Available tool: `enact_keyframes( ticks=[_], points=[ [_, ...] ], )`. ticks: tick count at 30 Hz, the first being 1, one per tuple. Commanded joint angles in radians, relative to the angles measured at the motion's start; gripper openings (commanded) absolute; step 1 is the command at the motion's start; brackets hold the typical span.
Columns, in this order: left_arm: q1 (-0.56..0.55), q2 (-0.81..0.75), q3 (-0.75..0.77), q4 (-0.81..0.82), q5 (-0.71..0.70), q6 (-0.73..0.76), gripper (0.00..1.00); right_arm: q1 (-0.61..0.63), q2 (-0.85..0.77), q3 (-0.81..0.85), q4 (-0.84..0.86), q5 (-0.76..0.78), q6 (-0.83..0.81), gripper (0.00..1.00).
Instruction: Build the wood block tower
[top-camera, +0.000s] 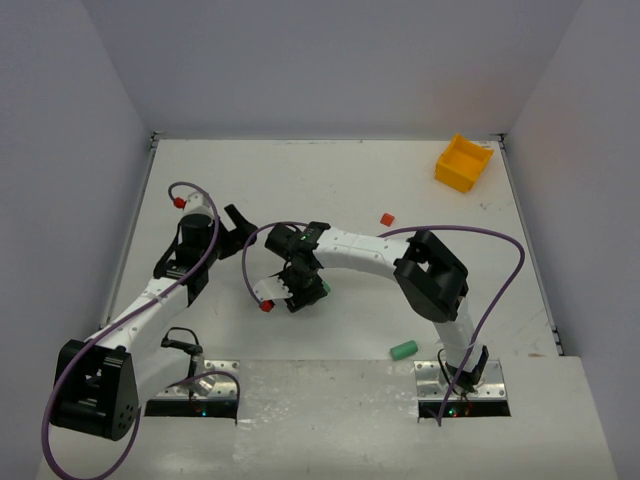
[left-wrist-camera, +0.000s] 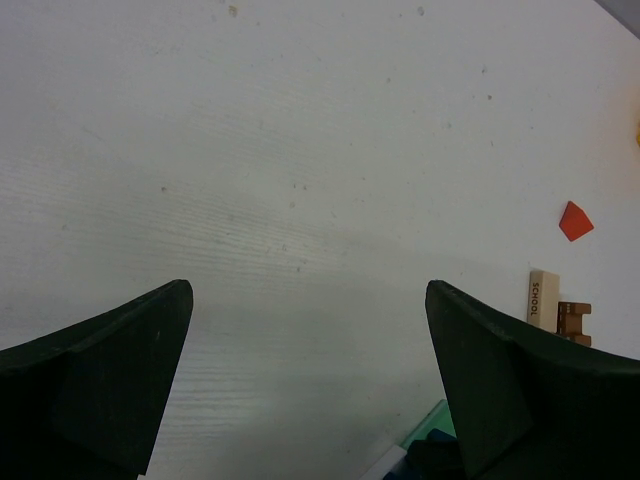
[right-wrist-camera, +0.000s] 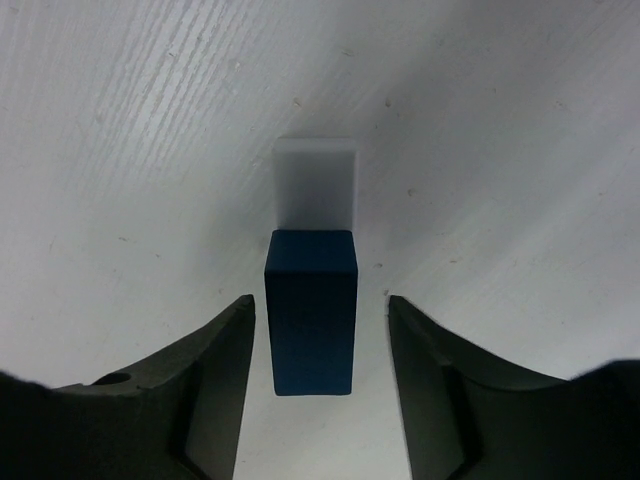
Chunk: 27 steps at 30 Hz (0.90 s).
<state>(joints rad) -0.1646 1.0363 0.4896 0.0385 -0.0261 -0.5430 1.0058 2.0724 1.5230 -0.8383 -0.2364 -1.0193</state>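
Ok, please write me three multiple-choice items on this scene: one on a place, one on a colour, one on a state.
1. Where on the table does the bin stand?
A) far right corner
B) far left corner
C) beside the left arm's base

2. What colour is the block between the fingers of the right gripper?
A) red
B) blue
C) tan

3. How is the left gripper?
A) open, nothing between its fingers
B) shut on a red block
C) shut on a green block

Answers:
1 A: the top view shows the bin in the far right corner.
2 B: the right wrist view shows a blue block there.
3 A: the left wrist view shows the fingers wide apart over bare table.
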Motion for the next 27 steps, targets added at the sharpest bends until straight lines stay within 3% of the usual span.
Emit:
enact_keyframes(
  ticks=[1,3,4,5,13,21,27],
  points=[
    [-0.01,-0.003,-0.005,0.058,0.014,0.009,1.0,0.01,-0.01,0.03,0.024,0.005,0.005,0.66],
    [-0.01,-0.002,-0.005,0.06,0.017,0.011,1.0,0.011,-0.012,0.029,0.03,0.009,0.005,0.8],
    [-0.01,-0.002,-0.005,0.061,0.019,0.011,1.0,0.011,-0.013,0.029,0.031,0.012,0.007,0.95],
    [-0.01,-0.003,-0.005,0.061,0.021,0.011,1.0,0.011,-0.015,0.031,0.032,0.014,0.009,0.99],
    [-0.01,-0.034,-0.005,0.061,0.021,0.012,1.0,0.011,-0.081,0.017,0.061,0.013,0.019,0.99],
    [-0.01,-0.063,0.084,0.027,-0.04,-0.039,1.0,0.013,-0.263,-0.077,0.131,0.002,0.065,0.99],
    [-0.009,-0.066,0.167,0.05,-0.075,-0.074,1.0,0.01,-0.474,-0.28,0.387,0.099,0.262,0.99]
  ],
)
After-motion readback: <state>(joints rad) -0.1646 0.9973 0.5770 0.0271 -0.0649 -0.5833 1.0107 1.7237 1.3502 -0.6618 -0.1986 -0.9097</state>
